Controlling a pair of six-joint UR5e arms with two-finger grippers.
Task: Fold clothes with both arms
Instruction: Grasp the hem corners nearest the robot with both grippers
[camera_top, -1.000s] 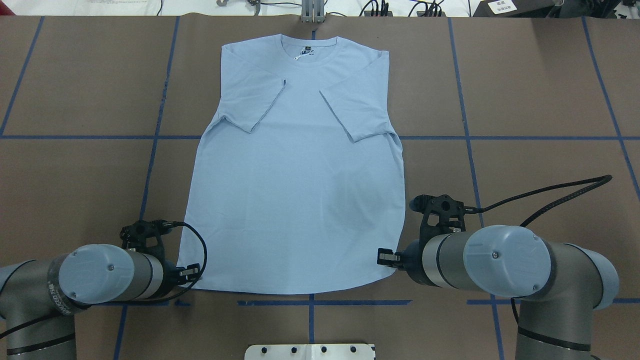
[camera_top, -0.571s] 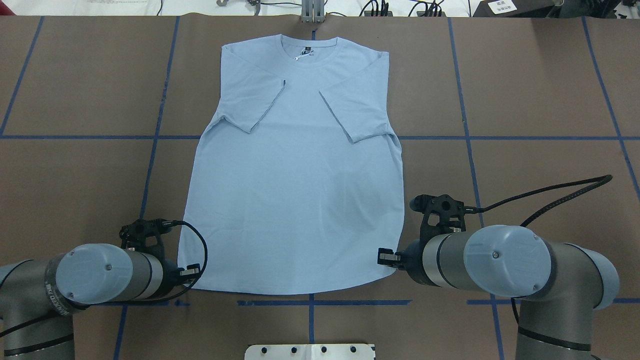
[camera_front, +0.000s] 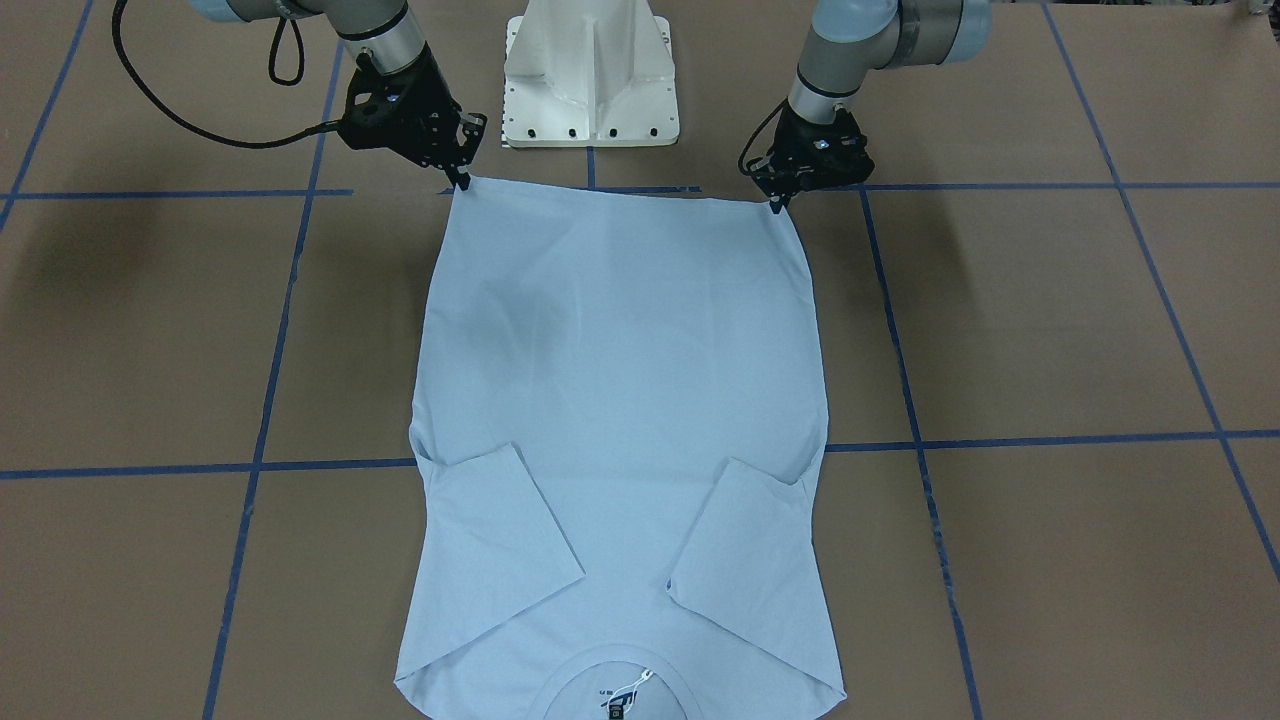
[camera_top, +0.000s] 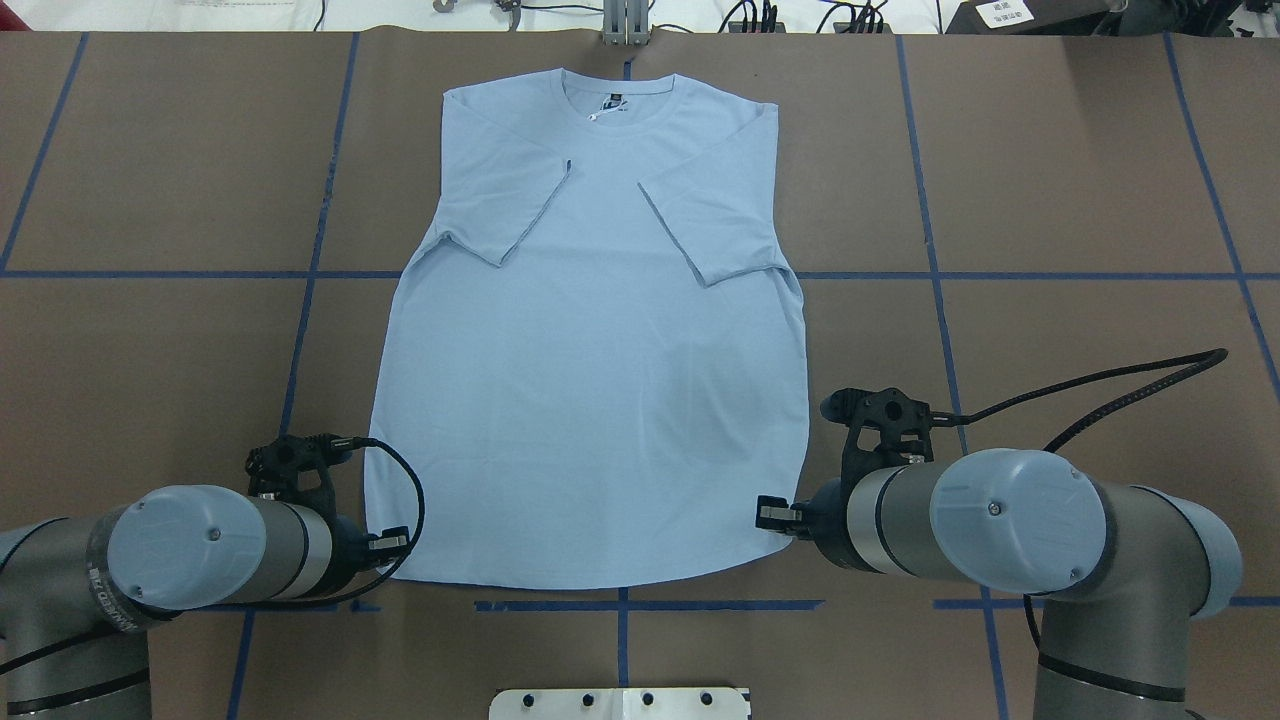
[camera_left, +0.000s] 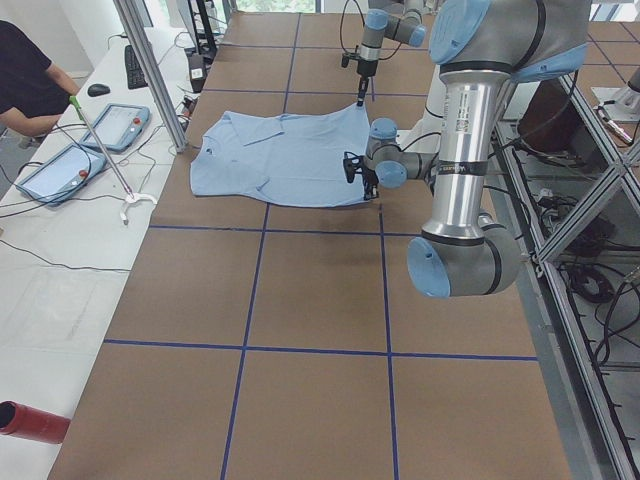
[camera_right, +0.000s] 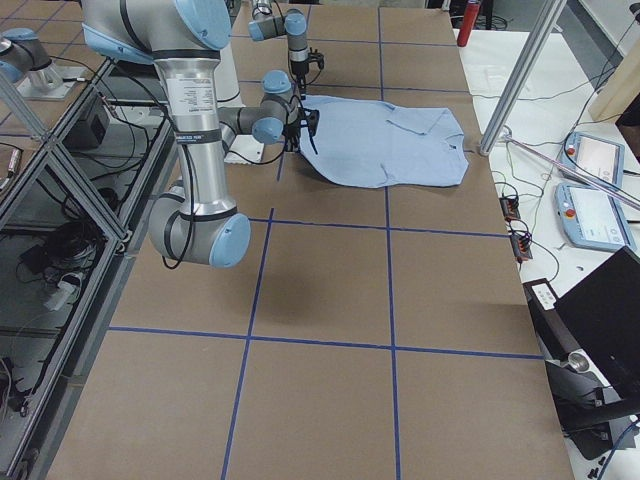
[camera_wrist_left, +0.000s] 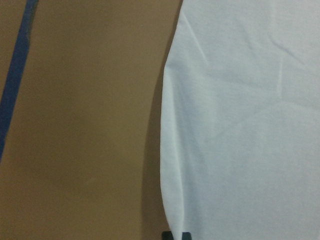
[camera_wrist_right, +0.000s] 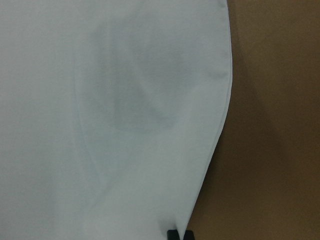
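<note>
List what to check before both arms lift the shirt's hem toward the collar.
1. Grip of the left gripper on its corner of the hem: ok, fingers closed on the T-shirt.
2. Grip of the right gripper on the other corner: ok, closed on it too.
3. Both fabric layers caught: cannot tell.
4. Straight hem between the grippers: ok.
5. Both sleeves folded in onto the body: ok.
6. Left arm's cable away from the cloth: not ok; in the overhead view it loops across the shirt's edge and might snag.
</note>
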